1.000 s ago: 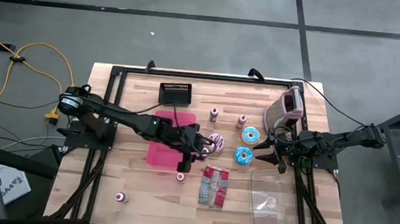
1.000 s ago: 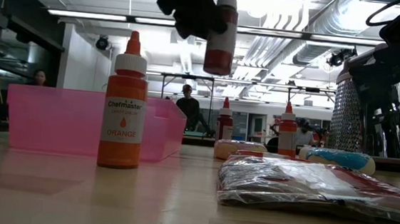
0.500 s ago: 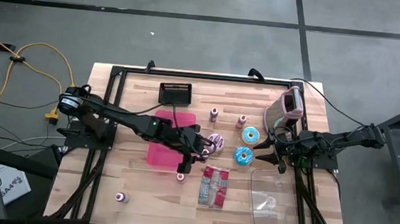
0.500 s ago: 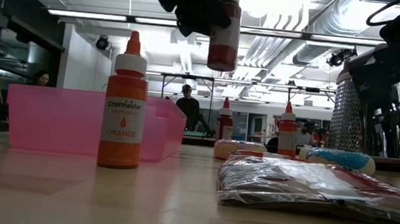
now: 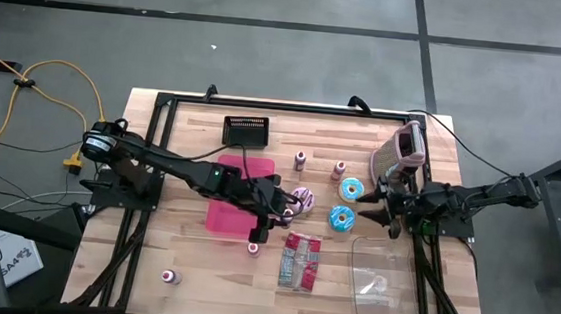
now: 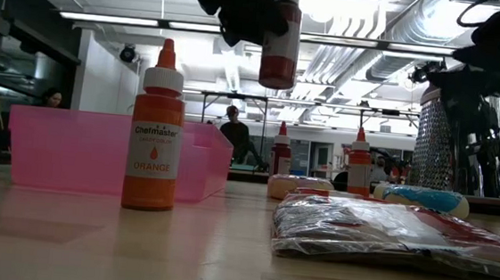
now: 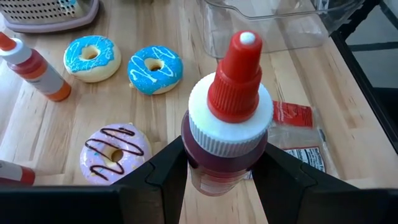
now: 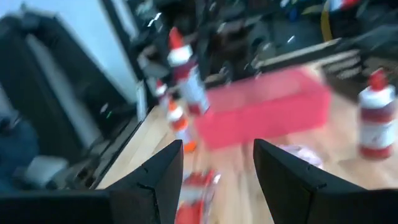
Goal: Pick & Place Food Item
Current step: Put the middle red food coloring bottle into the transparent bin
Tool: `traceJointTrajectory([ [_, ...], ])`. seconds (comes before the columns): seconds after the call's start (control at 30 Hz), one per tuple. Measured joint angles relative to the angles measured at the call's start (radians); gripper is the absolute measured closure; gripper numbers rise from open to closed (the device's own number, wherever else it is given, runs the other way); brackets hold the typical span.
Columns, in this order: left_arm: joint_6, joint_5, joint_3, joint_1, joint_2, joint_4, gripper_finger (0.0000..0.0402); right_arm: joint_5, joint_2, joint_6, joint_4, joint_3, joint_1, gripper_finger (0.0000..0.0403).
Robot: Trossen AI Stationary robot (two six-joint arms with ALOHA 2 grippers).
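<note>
The left gripper (image 7: pixel 221 177) has a red bottle (image 7: pixel 227 124) clamped by its body between both fingers, cap up, and it's carrying it well clear of the table (image 5: pixel 183 245), so this looks like the carry leg of the pick and place, lift done, drop not yet made. Fingers are partly closed, snug on the bottle's sides, no slack showing. Right beyond the gripper sits a lavender donut with chocolate drizzle (image 7: pixel 115 152); farther out, two blue donuts (image 7: pixel 155 67) side by side, and a sealed packet (image 7: pixel 298 134) off to the other side. In the low view the bottle (image 6: pixel 281 35) hangs high above everything, with the pink bin (image 6: pixel 97 150) below and to one side and an orange bottle (image 6: pixel 155 124) standing in front of it. My read: the bin is the likely target, but the next move calls for holding the bottle still while the right gripper comes to it. The right gripper (image 5: pixel 368 216) is moving near the blue donuts, fingers apart and holding nothing.
</note>
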Motion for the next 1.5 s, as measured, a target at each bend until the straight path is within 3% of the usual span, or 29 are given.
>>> traceJointTrajectory([
  [0.1, 0.000, 0.000, 0.000, 0.000, 0.000, 0.005, 0.0246, 0.036, 0.002, 0.005, 0.056, 0.000, 0.000, 0.0220],
  [0.2, -0.002, 0.000, 0.000, 0.000, 0.000, 0.011, 0.0246, -0.002, 0.020, -0.004, 0.126, 0.000, 0.000, 0.0220],
  [0.3, -0.013, 0.000, 0.000, 0.000, 0.000, 0.013, 0.0246, 0.003, 0.093, -0.058, 0.234, 0.004, 0.004, 0.0220],
  [0.53, -0.037, 0.018, 0.000, 0.000, 0.000, 0.013, 0.0246, 0.057, 0.370, -0.148, 0.273, 0.144, 0.004, 0.0220],
  [0.83, -0.026, 0.039, -0.001, 0.000, -0.001, 0.014, 0.0246, 0.049, 0.800, -0.271, 0.273, 0.428, 0.004, 0.0220],
  [1.0, -0.006, 0.039, -0.001, 0.000, -0.001, 0.014, 0.0246, 0.011, 0.974, -0.319, 0.271, 0.552, 0.004, 0.0220],
  [1.5, 0.023, 0.023, -0.001, 0.000, -0.001, 0.012, 0.0246, -0.033, 1.161, -0.321, 0.271, 0.677, 0.004, 0.0220],
])
